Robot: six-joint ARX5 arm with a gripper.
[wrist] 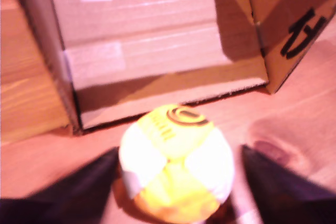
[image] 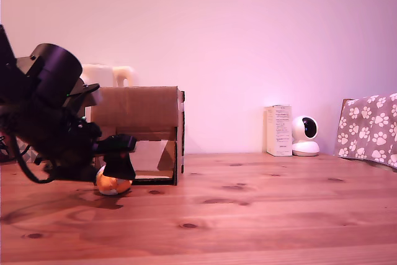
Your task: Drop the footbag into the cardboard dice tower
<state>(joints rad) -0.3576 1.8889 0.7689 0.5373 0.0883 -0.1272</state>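
Observation:
The footbag [image: 113,184], a small ball with orange, yellow and white panels, rests on the wooden table just in front of the cardboard dice tower [image: 138,130]. In the wrist view the footbag [wrist: 176,169] lies before the tower's lower cutout [wrist: 157,61], where the sloped inner ramp shows. My gripper [image: 118,175] hangs low over the ball and stands open. One dark finger [wrist: 79,187] is on one side of the ball and the other finger [wrist: 283,182] on the opposite side. Narrow gaps remain between them and the ball.
A cream kettle [image: 108,74] peeks out behind the tower. Toward the exterior view's right stand a white carton [image: 278,130], a small white camera [image: 304,136] and a paw-print cloth [image: 369,128]. Bare table [image: 260,215] stretches in front.

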